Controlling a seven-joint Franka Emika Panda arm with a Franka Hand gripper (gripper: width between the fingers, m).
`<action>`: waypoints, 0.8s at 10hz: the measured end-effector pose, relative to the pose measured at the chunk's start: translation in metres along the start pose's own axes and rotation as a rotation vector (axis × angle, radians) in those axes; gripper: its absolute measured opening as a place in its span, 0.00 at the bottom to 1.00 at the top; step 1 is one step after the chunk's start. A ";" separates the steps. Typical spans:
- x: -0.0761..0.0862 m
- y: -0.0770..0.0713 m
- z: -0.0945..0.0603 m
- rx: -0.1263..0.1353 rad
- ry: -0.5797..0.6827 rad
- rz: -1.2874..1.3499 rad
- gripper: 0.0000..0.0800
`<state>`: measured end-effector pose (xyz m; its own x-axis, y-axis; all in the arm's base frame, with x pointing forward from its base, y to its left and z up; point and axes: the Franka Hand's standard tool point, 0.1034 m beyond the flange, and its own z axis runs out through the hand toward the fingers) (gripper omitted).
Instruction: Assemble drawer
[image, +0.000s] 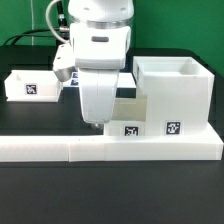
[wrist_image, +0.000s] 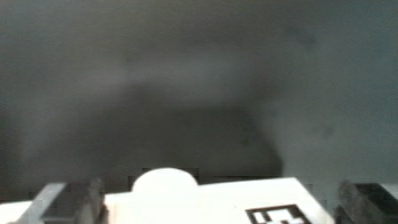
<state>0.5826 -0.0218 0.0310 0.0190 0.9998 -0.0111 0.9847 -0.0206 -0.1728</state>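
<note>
The tall white drawer housing (image: 172, 92) stands at the exterior view's right, against the bar, with a tag low on its front. One small tray (image: 30, 86) sits at the far left. A second tray (image: 131, 118) lies beside the housing, partly hidden by my arm. In the wrist view this tray (wrist_image: 214, 203) shows its round knob (wrist_image: 166, 181) and a tag (wrist_image: 276, 215). My gripper (image: 96, 124) is low over it. The gripper (wrist_image: 214, 206) is open, with one finger (wrist_image: 64, 203) on each side of the tray's knobbed front and small gaps to it.
A long low white L-shaped bar (image: 110, 149) runs along the front of the black table (image: 40, 118). The arm's white body hides the area behind the gripper. Cables hang at the back.
</note>
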 end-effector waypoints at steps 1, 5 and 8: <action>-0.001 0.005 -0.006 -0.005 0.000 0.000 0.81; 0.006 0.009 -0.013 0.001 -0.013 0.076 0.81; 0.007 0.009 -0.013 -0.001 -0.027 0.140 0.81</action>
<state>0.5936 -0.0150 0.0419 0.1519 0.9865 -0.0612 0.9729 -0.1602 -0.1670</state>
